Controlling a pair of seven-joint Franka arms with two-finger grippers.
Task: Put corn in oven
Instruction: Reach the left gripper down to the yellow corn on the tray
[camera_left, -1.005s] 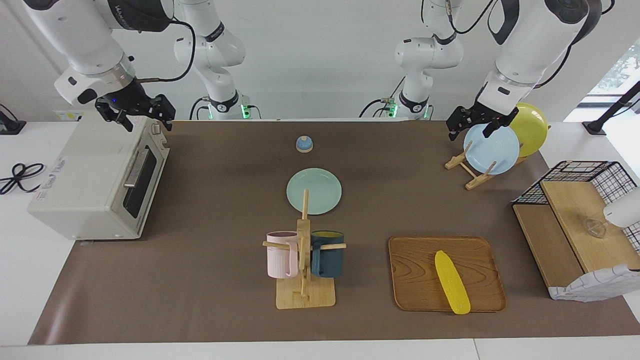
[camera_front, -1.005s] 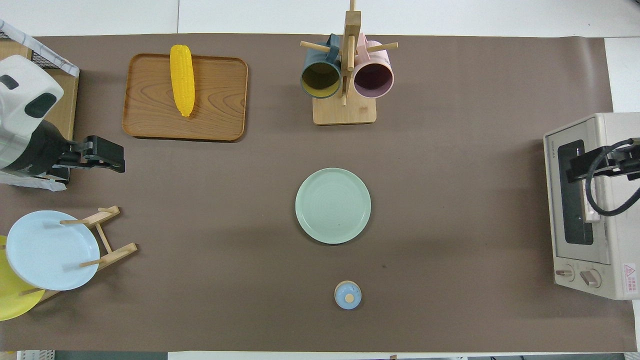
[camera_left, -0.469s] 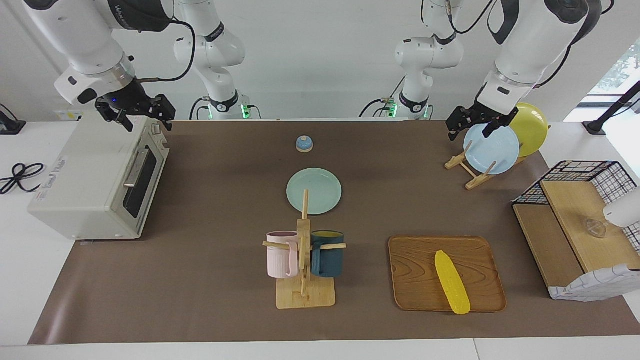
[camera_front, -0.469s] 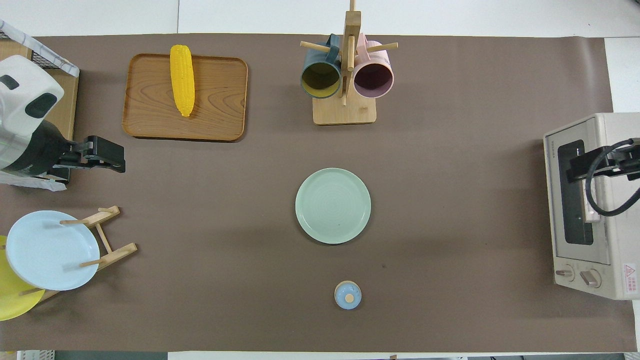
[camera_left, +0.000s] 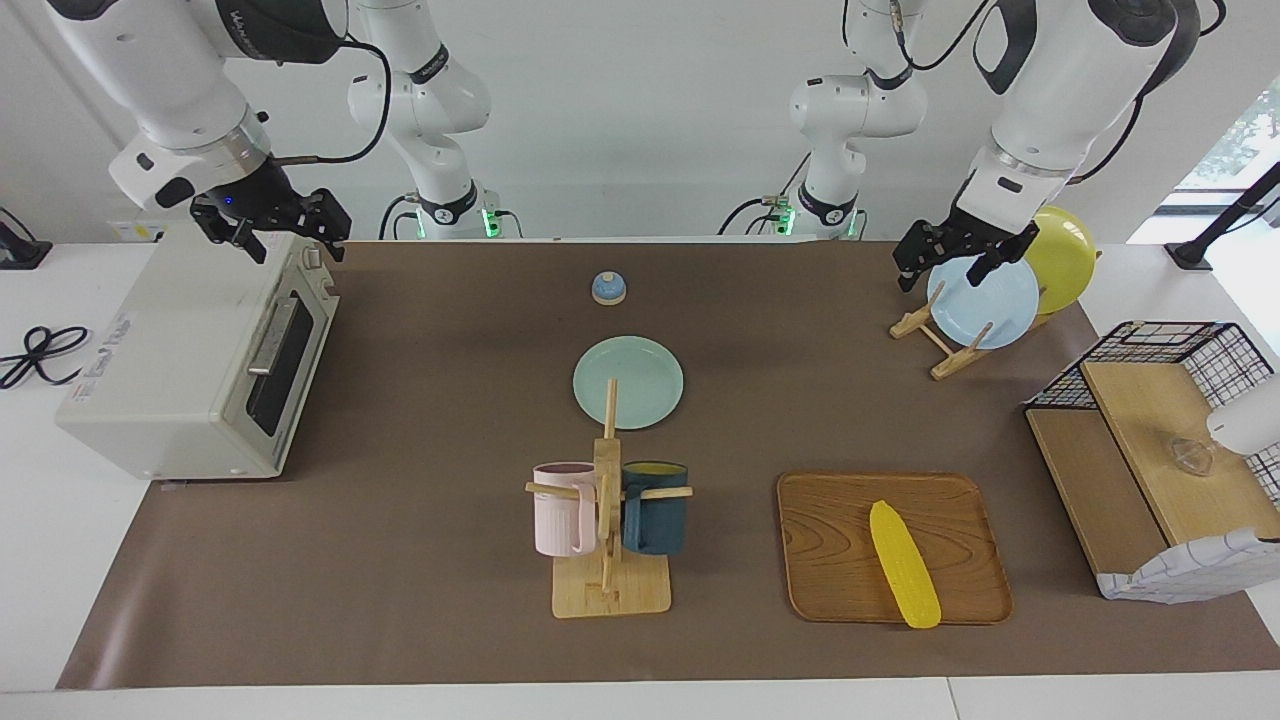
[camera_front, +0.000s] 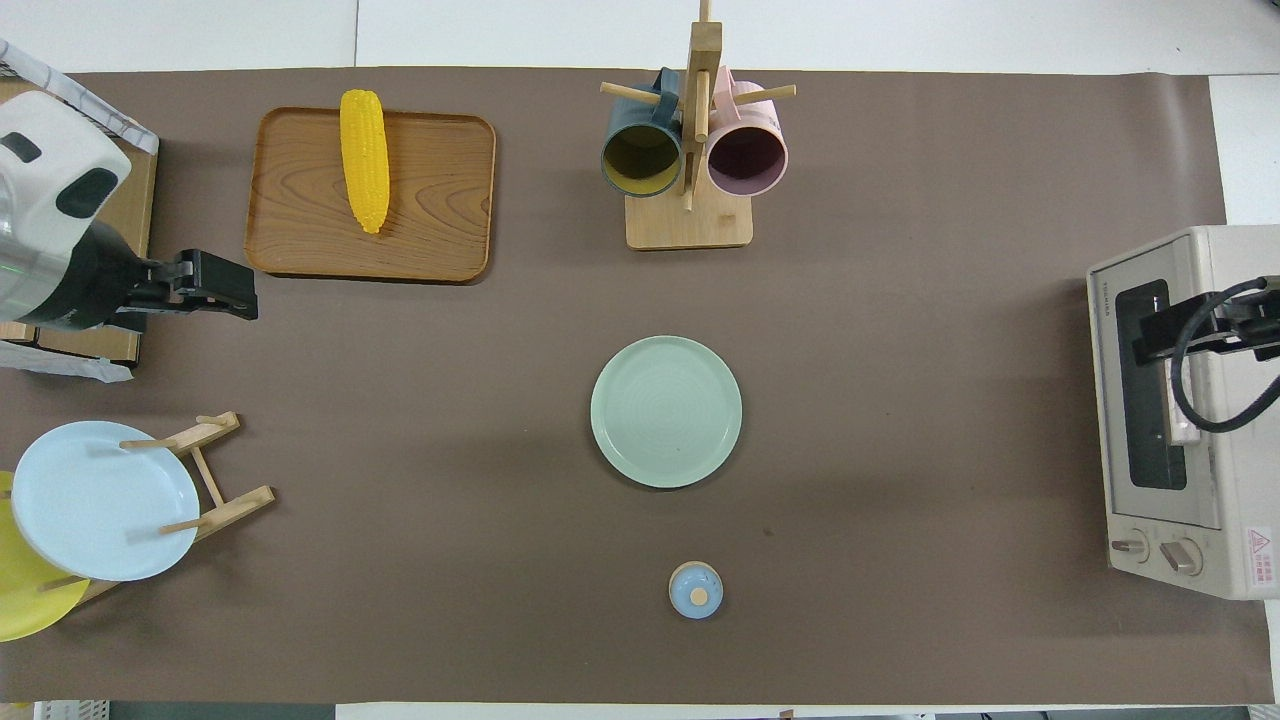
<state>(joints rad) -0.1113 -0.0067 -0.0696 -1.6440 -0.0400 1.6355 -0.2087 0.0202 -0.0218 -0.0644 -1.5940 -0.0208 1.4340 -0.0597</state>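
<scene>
1. The oven (camera_left: 190, 350) is sitting at the right arm's end of the surface with its dark glass door shut, exactly as a second ago, so the door is standing between the corn and the oven's inside.
2. The wooden tray (camera_left: 835, 540) is lying unmoved near the surface's edge farthest from the robots, toward the left arm's end.
3. The left hand (camera_left: 958, 255) is the one thing changing: over the last second it has been drifting away from the plate rack (camera_left: 940, 345) and out over the bare surface toward the tray, its fingers apart and empty. I judge it is beginning its reach for the corn.
4. The right hand (camera_left: 272, 232) is hanging over the oven's top corner nearest the robots, fingers apart and empty, not having moved; it is well placed for the door handle.
5. The corn (camera_left: 904, 565) is lying untouched on the tray, one tip overhanging the rim farthest from the robots.
</scene>
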